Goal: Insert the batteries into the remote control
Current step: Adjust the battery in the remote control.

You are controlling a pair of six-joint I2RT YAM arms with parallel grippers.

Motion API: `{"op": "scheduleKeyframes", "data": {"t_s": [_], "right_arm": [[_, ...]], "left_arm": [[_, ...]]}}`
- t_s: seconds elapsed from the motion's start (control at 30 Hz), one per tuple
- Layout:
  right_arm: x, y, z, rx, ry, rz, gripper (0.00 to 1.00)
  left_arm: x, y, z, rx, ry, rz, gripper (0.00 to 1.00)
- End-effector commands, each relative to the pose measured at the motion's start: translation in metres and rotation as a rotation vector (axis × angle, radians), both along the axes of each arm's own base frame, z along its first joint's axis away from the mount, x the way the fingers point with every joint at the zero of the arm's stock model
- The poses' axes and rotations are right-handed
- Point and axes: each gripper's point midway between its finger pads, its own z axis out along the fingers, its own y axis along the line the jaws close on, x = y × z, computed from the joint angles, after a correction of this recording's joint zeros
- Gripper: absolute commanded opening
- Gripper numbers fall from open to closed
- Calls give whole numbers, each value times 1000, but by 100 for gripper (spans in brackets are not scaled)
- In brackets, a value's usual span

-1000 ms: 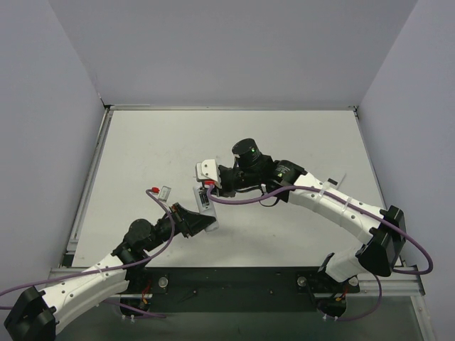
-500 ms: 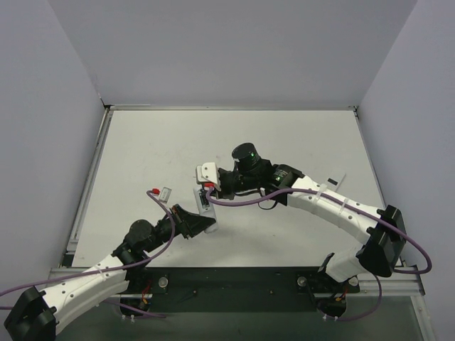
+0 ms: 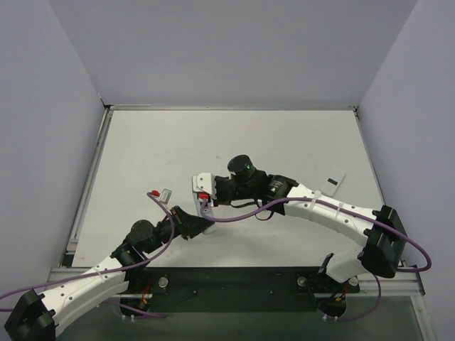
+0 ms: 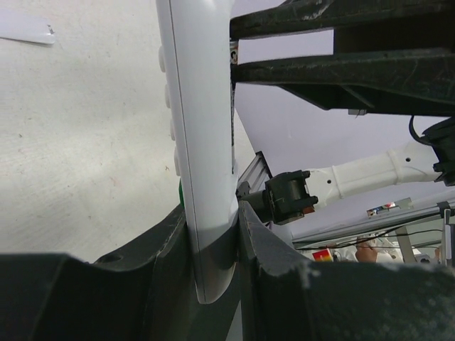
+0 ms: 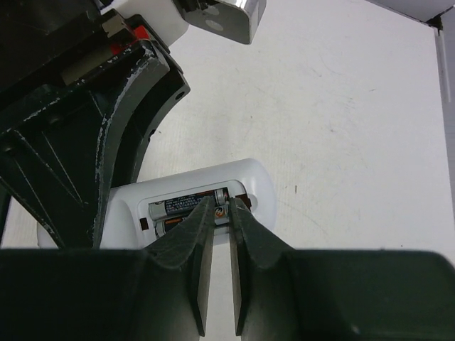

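Observation:
The white remote control (image 3: pixel 205 211) is clamped in my shut left gripper (image 3: pixel 197 222). In the left wrist view it stands edge-on (image 4: pixel 202 142) between the jaws of the left gripper (image 4: pixel 213 213). In the right wrist view its back (image 5: pixel 259 181) faces the camera with the compartment open. Two dark batteries lie in it, the upper (image 5: pixel 188 204) and the lower (image 5: pixel 167 227). My right gripper (image 5: pixel 223 207) is nearly shut with a thin gap, and its tips rest on the lower battery's right end. It also shows in the top view (image 3: pixel 205 196).
The flat white cover piece (image 3: pixel 333 182) lies on the table at the right, beside the right arm, and also shows in the left wrist view (image 4: pixel 25 30). The small red and grey thing left of the remote is the left arm's wrist camera with its cable plug. Grey walls enclose the white table (image 3: pixel 284 135).
My right gripper has moved down onto the remote. The left gripper with the remote has barely shifted. The cover piece at the right is now uncovered by the right arm.

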Motion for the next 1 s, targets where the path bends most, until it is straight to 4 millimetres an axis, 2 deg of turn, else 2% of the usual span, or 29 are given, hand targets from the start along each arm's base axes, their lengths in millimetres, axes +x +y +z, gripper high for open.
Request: {"op": "scheduleKeyframes", "data": {"t_s": [0.0, 0.07, 0.33, 0.53, 0.6, 0.7, 0.8, 0.97], "right_arm": [[-1, -23, -58, -189, -43, -81, 11], [3, -18, -50, -157, -100, -101, 13], [16, -24, -53, -159, -177, -176, 14], [2, -15, -57, -118, -85, -137, 8], [-6, -11, -58, -101, -45, -105, 2], [-18, -6, -58, -81, 20, -63, 0], [-23, -6, -61, -74, 87, -59, 0], [-17, -10, -68, -25, 175, -91, 0]], "left_arm": [[-15, 8, 106, -241, -328, -24, 0], [-17, 8, 107, -244, -335, -27, 0], [-19, 12, 108, -254, -342, -20, 0], [-21, 15, 110, -255, -361, -14, 0], [-21, 15, 109, -254, -362, -13, 0], [-22, 16, 110, -257, -371, -13, 0], [-23, 17, 112, -261, -382, -12, 0], [-25, 18, 114, -266, -393, -16, 0]]}}
